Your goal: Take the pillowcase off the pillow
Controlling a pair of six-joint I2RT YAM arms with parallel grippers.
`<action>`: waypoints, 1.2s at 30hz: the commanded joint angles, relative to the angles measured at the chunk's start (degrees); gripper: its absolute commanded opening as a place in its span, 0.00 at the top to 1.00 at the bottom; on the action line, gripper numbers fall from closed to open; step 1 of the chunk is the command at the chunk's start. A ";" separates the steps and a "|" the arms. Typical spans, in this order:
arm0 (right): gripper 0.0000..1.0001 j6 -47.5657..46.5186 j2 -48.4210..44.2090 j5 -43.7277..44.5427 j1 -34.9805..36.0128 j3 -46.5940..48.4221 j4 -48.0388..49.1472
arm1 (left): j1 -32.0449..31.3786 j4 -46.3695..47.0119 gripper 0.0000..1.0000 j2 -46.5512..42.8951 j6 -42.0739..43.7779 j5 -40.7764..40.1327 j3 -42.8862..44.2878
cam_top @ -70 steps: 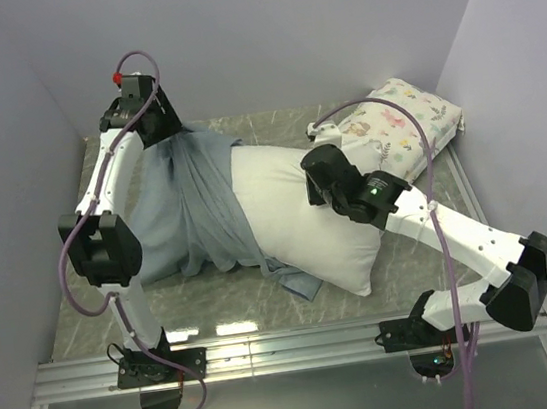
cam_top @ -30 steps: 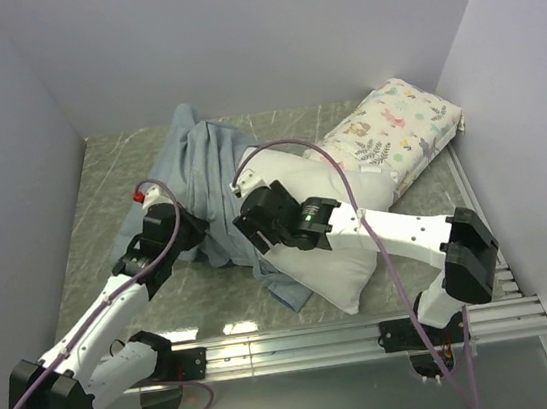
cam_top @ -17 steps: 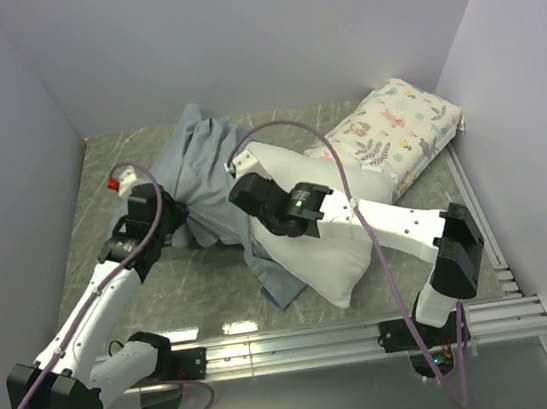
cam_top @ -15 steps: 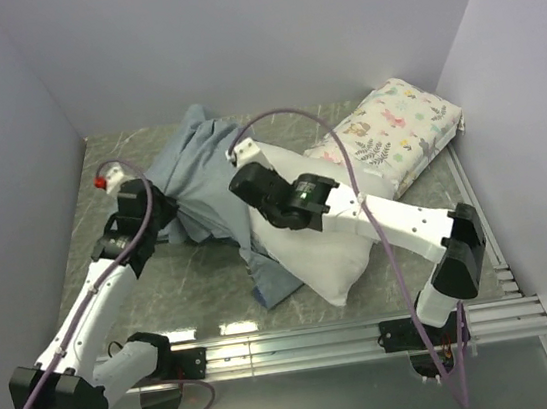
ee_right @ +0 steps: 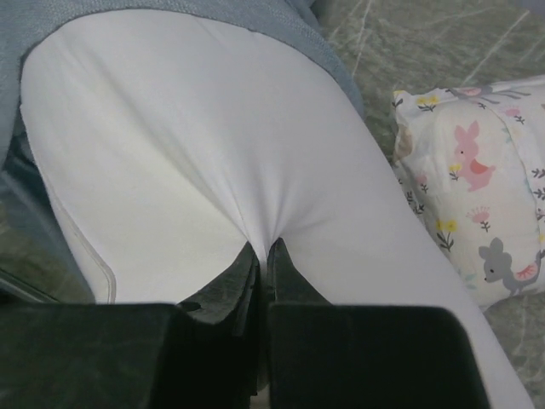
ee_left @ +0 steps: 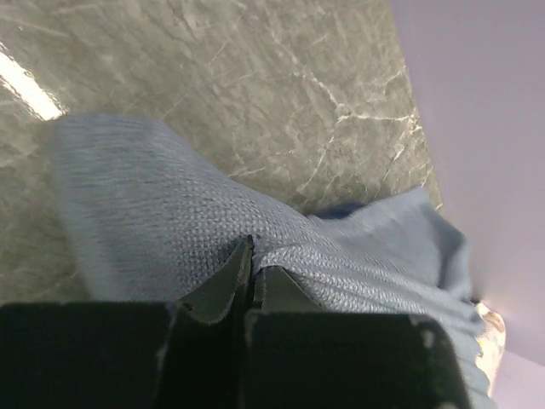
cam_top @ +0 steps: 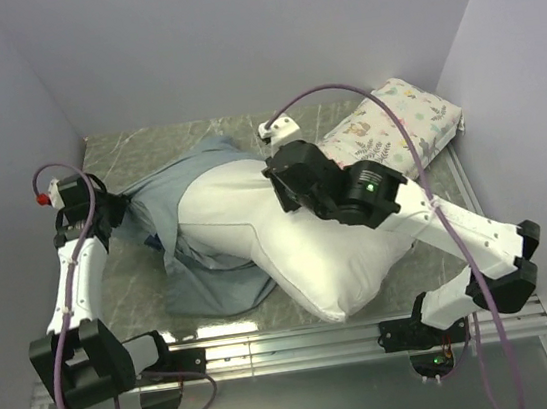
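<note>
Grey-blue pillowcase (cam_top: 212,288) fabric lies left on the tabletop (cam_top: 135,288), bunched round the left end of the pillow (cam_top: 301,256) and clamped in the left hand (ee_left: 248,260). The right hand (ee_right: 265,252) pinches the white pillow at centre. Risk: opposed pulling may slip either shallow pinch, leaving the case snagged.

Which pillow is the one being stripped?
Look at the middle of the grey marble table. The pillow lies there, its left end inside the grey-blue pillowcase, pinched by the right gripper. It is large and plain white, unlike the smaller animal-and-flower printed pillow in the far right corner.
</note>
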 commanded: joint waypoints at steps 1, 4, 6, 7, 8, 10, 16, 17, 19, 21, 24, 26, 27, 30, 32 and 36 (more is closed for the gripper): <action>1.00 -2.06 -12.12 10.03 -1.40 1.52 -1.36 | 6.12 4.15 1.00 4.77 -0.85 -8.53 5.04; 1.00 -2.06 -13.09 8.54 -1.49 0.72 -0.74 | 6.12 3.88 1.00 7.86 -1.20 -7.91 6.90; 1.00 -2.06 -14.40 5.74 -1.40 0.28 0.31 | 6.21 3.97 1.00 9.00 -1.55 -8.96 7.34; 1.00 -2.23 -14.84 4.85 -1.49 0.28 0.67 | 6.38 3.27 1.00 9.87 -1.55 -9.14 8.21; 1.00 -2.24 -15.28 4.15 -1.49 0.37 0.76 | 6.56 3.00 1.00 10.23 -1.64 -8.97 8.66; 1.00 -2.41 -15.90 2.92 -1.40 0.90 0.67 | 6.91 2.82 1.00 10.67 -1.73 -8.44 9.45; 1.00 -2.76 -15.99 0.54 -1.49 -5.15 5.05 | 6.48 7.82 0.99 8.05 -1.47 0.41 5.34; 1.00 -2.68 -15.73 -0.33 -1.58 -8.21 6.28 | 6.21 9.05 0.97 6.21 -1.03 0.87 4.36; 1.00 -1.98 -14.41 -2.09 -2.10 -10.34 9.10 | 5.34 10.11 0.77 4.35 0.28 1.92 2.43; 1.00 -1.10 -12.84 -4.64 -2.20 -12.37 11.20 | 4.46 8.82 0.51 3.38 2.48 3.06 3.03; 1.00 -0.04 -10.64 -5.35 -2.28 -13.69 12.62 | 0.52 8.10 0.09 0.14 6.77 5.53 3.12; 1.00 0.31 -9.84 -5.09 -2.28 -14.21 12.89 | -2.74 6.09 0.01 -4.15 9.16 3.71 3.39; 1.00 0.49 -9.14 -4.57 -2.46 -14.48 13.24 | -7.19 5.47 0.01 -6.01 10.04 2.65 2.95; 1.00 1.01 -8.52 -3.77 -3.42 -15.45 13.06 | -12.76 1.34 0.01 -12.69 10.84 -3.51 1.46; 1.00 1.54 -8.87 -4.29 -4.65 -16.76 13.59 | -16.54 -0.07 0.01 -17.07 9.53 -3.78 -2.13; 1.00 1.98 -9.92 -5.79 -5.88 -17.21 14.30 | -21.29 -1.21 0.01 -22.54 7.59 -5.26 -9.61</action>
